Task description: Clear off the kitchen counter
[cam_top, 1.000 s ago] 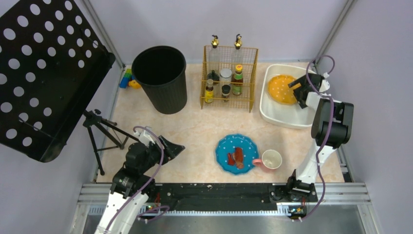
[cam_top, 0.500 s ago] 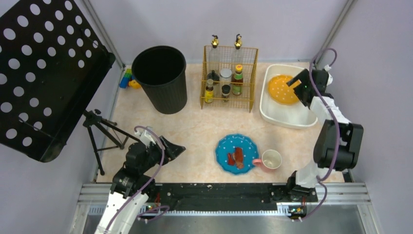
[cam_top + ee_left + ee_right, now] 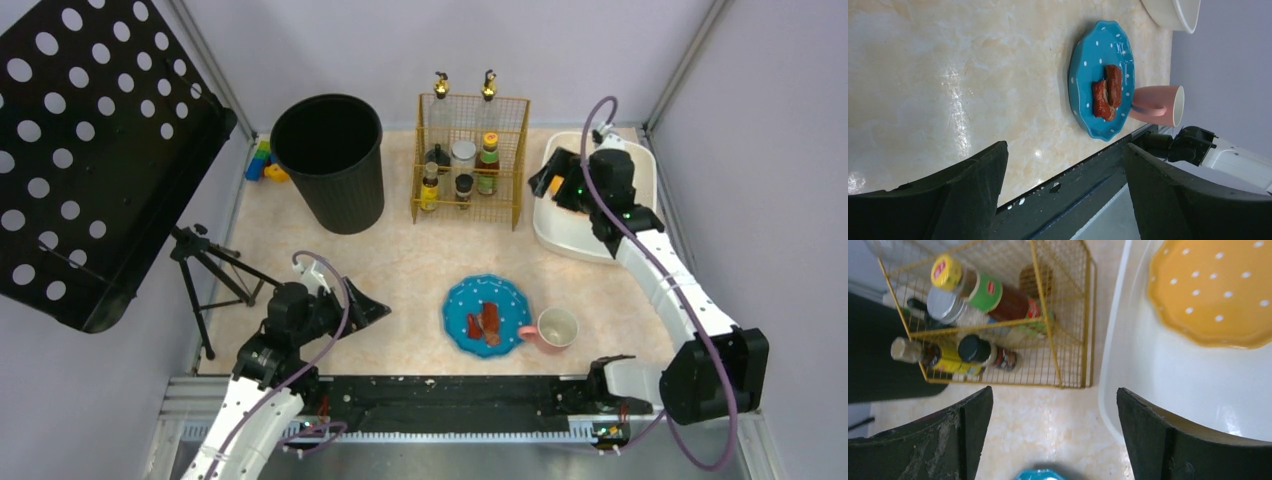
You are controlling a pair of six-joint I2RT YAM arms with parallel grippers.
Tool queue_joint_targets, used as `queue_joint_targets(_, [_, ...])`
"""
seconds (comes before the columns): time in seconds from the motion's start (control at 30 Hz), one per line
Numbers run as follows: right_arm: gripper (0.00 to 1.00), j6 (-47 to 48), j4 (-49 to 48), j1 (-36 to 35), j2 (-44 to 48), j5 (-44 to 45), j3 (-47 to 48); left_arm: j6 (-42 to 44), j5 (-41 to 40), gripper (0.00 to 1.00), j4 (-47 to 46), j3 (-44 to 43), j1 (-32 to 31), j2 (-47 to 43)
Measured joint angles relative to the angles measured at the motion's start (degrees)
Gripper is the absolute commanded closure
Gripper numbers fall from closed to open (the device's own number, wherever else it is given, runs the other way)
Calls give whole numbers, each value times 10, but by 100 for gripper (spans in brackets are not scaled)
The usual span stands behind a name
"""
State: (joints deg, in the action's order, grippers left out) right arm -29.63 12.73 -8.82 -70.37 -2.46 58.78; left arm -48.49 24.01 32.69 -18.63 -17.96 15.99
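The kitchen counter (image 3: 400, 255) is pale marbled beige. A blue dotted plate (image 3: 460, 300) with red-brown sausage pieces (image 3: 487, 322) lies at the front middle, and a pink mug (image 3: 556, 329) touches its right side. Both show in the left wrist view, the plate (image 3: 1079, 75) and the mug (image 3: 1155, 102). My left gripper (image 3: 366, 308) is open and empty, low over the counter to the left of the plate. My right gripper (image 3: 552, 182) is open and empty above the left rim of the white tub (image 3: 575, 240). An orange dotted plate (image 3: 1213, 295) lies in the tub.
A yellow wire rack (image 3: 472, 165) with bottles stands at the back middle. A black bin (image 3: 330, 160) stands back left, with toy blocks (image 3: 263, 163) to the left of it. A tripod (image 3: 210, 270) holding a black perforated panel (image 3: 90, 150) is at the left edge.
My right arm has swung left, from the tub's right side to over its left rim, with the orange plate left in the tub. My left arm has edged slightly right.
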Motion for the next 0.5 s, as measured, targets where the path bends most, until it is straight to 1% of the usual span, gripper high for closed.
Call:
queue_joint_targets(0.13, [15, 27, 33, -50, 0, -12, -12, 9, 21, 7, -24, 0, 0, 43])
queue_joint_targets(0.23, [19, 38, 56, -73, 3, -24, -30, 11, 36, 7, -45, 0, 0, 70])
queue_joint_targets(0.37, [28, 42, 78, -87, 17, -32, -60, 12, 49, 8, -73, 0, -6, 108])
queue_joint_targets(0.5, [35, 40, 97, -102, 32, -32, -100, 13, 46, 9, -103, 0, -38, 153])
